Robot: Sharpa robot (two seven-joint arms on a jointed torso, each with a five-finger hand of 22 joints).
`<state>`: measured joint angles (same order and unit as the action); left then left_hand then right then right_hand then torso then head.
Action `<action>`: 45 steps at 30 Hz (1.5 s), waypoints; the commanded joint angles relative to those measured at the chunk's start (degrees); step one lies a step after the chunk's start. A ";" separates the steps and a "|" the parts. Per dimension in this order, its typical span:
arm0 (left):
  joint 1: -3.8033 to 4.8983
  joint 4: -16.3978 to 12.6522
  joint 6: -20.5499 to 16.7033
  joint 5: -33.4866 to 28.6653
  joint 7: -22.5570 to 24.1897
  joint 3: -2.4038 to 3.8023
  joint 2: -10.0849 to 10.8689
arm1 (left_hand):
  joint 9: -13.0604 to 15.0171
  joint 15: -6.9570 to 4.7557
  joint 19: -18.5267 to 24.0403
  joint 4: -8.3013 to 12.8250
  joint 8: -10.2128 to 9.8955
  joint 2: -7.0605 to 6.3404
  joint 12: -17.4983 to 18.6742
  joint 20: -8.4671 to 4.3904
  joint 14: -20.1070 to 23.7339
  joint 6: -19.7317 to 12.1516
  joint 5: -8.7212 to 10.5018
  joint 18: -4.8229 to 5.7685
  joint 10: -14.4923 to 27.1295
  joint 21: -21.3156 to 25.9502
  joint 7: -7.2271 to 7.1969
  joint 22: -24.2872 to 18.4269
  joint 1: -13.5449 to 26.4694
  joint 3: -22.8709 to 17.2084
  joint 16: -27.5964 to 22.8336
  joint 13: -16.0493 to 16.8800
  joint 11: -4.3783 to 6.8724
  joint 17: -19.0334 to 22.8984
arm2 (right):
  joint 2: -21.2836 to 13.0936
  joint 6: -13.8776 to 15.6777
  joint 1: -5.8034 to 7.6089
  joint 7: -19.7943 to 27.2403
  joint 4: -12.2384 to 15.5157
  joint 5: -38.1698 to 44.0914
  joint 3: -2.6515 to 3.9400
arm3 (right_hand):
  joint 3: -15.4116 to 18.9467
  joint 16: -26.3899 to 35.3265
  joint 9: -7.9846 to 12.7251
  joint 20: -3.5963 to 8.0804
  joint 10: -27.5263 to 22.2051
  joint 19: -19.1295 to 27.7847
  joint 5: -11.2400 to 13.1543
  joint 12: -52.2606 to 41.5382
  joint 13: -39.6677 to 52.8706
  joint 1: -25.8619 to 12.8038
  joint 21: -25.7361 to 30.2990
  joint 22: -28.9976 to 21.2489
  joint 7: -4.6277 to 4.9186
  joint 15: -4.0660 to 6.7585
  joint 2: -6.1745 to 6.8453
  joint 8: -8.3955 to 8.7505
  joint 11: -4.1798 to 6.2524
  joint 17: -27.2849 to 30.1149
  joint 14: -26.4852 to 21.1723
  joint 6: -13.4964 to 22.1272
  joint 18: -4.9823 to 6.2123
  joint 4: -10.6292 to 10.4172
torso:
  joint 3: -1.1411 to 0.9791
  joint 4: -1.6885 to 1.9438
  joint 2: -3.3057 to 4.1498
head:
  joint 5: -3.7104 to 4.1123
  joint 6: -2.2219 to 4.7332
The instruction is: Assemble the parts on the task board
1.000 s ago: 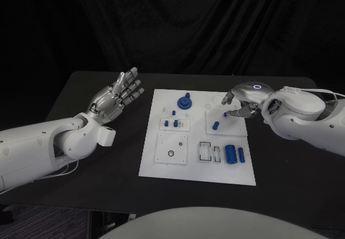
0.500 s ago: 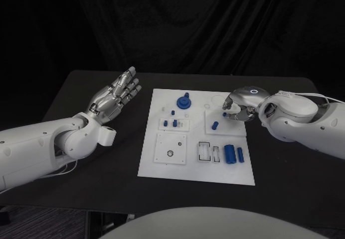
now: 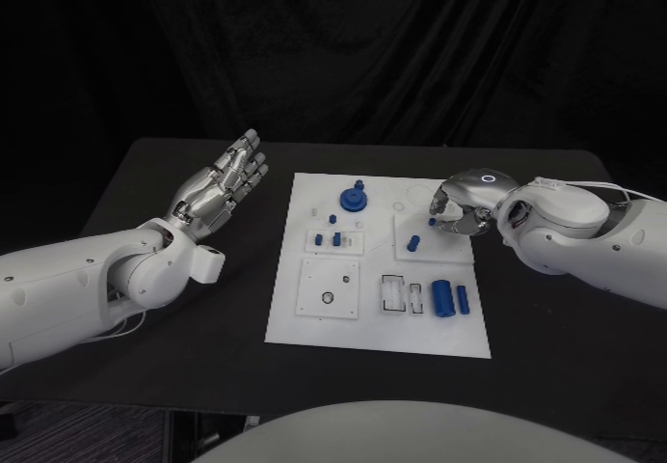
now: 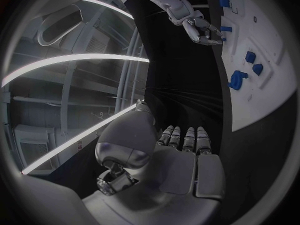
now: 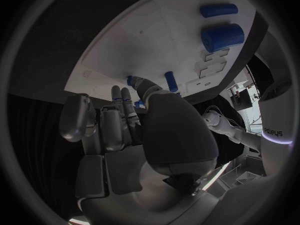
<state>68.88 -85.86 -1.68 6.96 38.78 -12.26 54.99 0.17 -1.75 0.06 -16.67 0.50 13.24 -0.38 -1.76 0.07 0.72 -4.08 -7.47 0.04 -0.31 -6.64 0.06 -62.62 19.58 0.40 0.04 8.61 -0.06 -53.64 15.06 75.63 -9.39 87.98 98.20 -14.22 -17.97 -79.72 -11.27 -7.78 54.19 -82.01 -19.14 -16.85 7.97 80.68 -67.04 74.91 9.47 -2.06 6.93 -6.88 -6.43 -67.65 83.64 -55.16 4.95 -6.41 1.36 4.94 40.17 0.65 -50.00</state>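
Observation:
The white task board [image 3: 378, 318] lies in the middle of the black table. My right hand [image 3: 459, 207] hovers curled over the board's far right part. Its fingertips are around a small blue peg [image 3: 434, 223], mostly hidden by the thumb [image 5: 178, 130] in the right wrist view. Another blue peg [image 3: 415, 241] stands just in front of that hand. My left hand [image 3: 223, 188] is raised left of the board, flat and holding nothing, its fingers [image 4: 184, 139] stretched out.
On the board sit a blue round gear piece [image 3: 358, 200], several small blue pegs [image 3: 328, 237], a thick blue cylinder [image 3: 445, 298] and a slimmer one [image 3: 465, 300]. Bare black table [image 3: 556, 328] surrounds the board.
My right hand has shifted a little to the left and lower over the board's far right part. The left hand has stayed where it was.

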 commanded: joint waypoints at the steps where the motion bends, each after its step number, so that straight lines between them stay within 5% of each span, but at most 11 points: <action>1: -0.12 0.06 -1.71 1.27 8.02 0.05 -0.22 | 0.03 -7.07 -0.06 -0.01 -0.30 -0.05 0.38 -3.42 -0.07 0.04 0.09 -0.19 -0.04 0.31 0.34 -0.06 0.54 0.28 -0.40 -0.04 -0.20 0.06 | 0.11 1.26 -0.24 0.59 -0.23 0.48 0.03 | -0.42 -0.20 -0.12 0.32 0.57 -0.09 -0.31 0.37 -0.08 0.28 -0.13 8.77 -0.06 0.47 -0.11 -0.29 0.06 -0.05 0.09 -0.42 -0.24 -0.04 | 0.02 0.08 -0.08 | 0.15 0.00; 4: -0.14 0.17 -1.95 1.30 7.86 0.05 -0.32 | 0.04 -8.41 -0.06 -0.02 -0.29 -0.12 0.38 -4.97 -0.07 0.11 0.09 -0.01 -0.04 0.31 0.45 -0.06 0.68 0.35 -0.40 -0.04 0.08 0.06 | 0.27 1.21 -0.38 0.69 -0.43 0.48 0.03 | -0.51 -0.19 -0.14 0.34 0.76 -0.10 -0.38 0.42 -0.12 0.23 -0.15 8.78 -0.06 0.49 -0.07 -0.21 0.08 -0.01 0.09 -0.32 -0.24 -0.06 | 0.02 0.09 -0.11 | 0.05 0.00; 11: -0.17 0.54 -2.74 1.33 7.70 0.05 -0.48 | 0.06 -8.83 -0.06 0.03 -0.27 -0.05 0.38 -5.65 -0.07 0.19 -0.12 0.27 -0.04 0.31 -0.29 -0.06 0.68 0.29 -0.40 -0.04 0.67 0.06 | 0.90 1.35 -0.67 1.10 -1.18 -0.65 0.04 | -1.24 -0.13 -0.14 0.45 1.73 -0.09 -0.86 0.75 -0.41 0.21 -0.06 8.77 0.03 0.59 0.07 0.38 0.17 0.19 0.05 0.40 -0.23 -0.03 | 0.10 0.10 0.00 | -0.02 0.00; 18: -0.22 0.91 -2.80 1.34 7.73 0.05 -0.60 | 0.09 -8.18 -0.06 0.09 -0.24 0.00 0.38 -5.33 -0.07 0.33 -2.13 0.62 -0.04 0.31 0.12 -0.06 -0.63 -0.21 -0.40 -0.04 0.14 0.06 | 1.66 1.69 -0.92 1.54 -1.83 -0.97 0.04 | -1.57 -0.08 -0.09 0.47 2.26 -0.04 -0.59 0.99 -0.59 0.03 0.07 8.74 0.15 0.58 0.32 0.75 0.15 0.31 0.01 0.81 -0.22 -0.10 | 0.07 0.07 0.07 | 0.13 0.00; 36: -0.39 1.36 -2.40 1.34 7.59 0.05 -0.76 | 0.15 -7.86 -0.06 0.14 -0.19 -0.84 0.38 -5.49 -0.07 0.58 -1.86 1.07 -0.04 0.31 1.44 -0.06 -1.97 -0.27 -0.40 -0.04 -0.80 0.06 | 2.72 1.75 -1.95 1.63 -2.95 -1.06 0.04 | -4.82 0.24 -0.92 1.12 6.50 0.13 -2.39 1.88 -1.31 1.77 0.42 8.71 -0.74 1.41 0.46 -0.01 1.15 1.09 -0.28 -1.93 -0.13 1.79 | -0.04 0.08 0.13 | -0.11 0.00; 38: -0.40 1.41 -2.24 1.34 7.51 0.05 -0.75 | 0.15 -7.68 -0.06 0.15 -0.19 -0.96 0.38 -5.39 -0.07 0.59 -2.05 1.18 -0.04 0.31 1.60 -0.06 -2.36 -0.37 -0.40 -0.04 -0.98 0.06 | 2.69 1.95 -2.02 1.44 -2.95 -1.06 0.04 | -6.40 0.30 -1.30 1.40 7.55 0.13 0.83 2.30 -1.47 2.31 0.39 8.74 -0.95 1.65 0.58 -0.24 1.39 1.22 -0.31 -2.70 -0.15 2.64 | -0.02 0.07 0.13 | -0.09 0.00; 45: -0.43 1.52 -1.67 1.33 7.25 0.05 -0.74 | 0.16 -6.60 -0.06 0.08 -0.18 -1.11 0.38 -4.61 -0.07 0.66 -3.42 1.48 -0.04 0.31 2.30 -0.06 -3.90 -0.88 -0.40 -0.04 -1.88 0.06 | 2.34 2.77 -2.10 1.03 -2.84 -1.06 0.04 | -7.95 0.53 -1.68 1.59 8.65 0.29 1.22 2.47 -1.45 2.75 0.70 8.67 -1.08 1.83 0.91 -0.31 1.62 1.66 -0.49 -3.17 -0.09 3.58 | -0.02 0.11 0.13 | -0.34 0.00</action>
<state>68.54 -84.30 -4.15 8.12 38.82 -12.26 54.33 0.27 -1.74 0.07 -16.60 0.50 12.13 -0.38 -1.74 0.08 1.33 -7.26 -6.57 0.02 -0.33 -4.77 0.08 -65.99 19.16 0.20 0.07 7.17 -0.10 -51.08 17.39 73.89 -7.94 85.27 97.15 -14.01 -25.64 -79.40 -12.91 -6.55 62.55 -81.60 -18.12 -14.61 6.44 82.95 -66.54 74.91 8.37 -0.71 7.97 -6.93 -4.80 -66.03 83.14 -58.11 4.94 -2.83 1.32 5.01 40.30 0.42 -50.00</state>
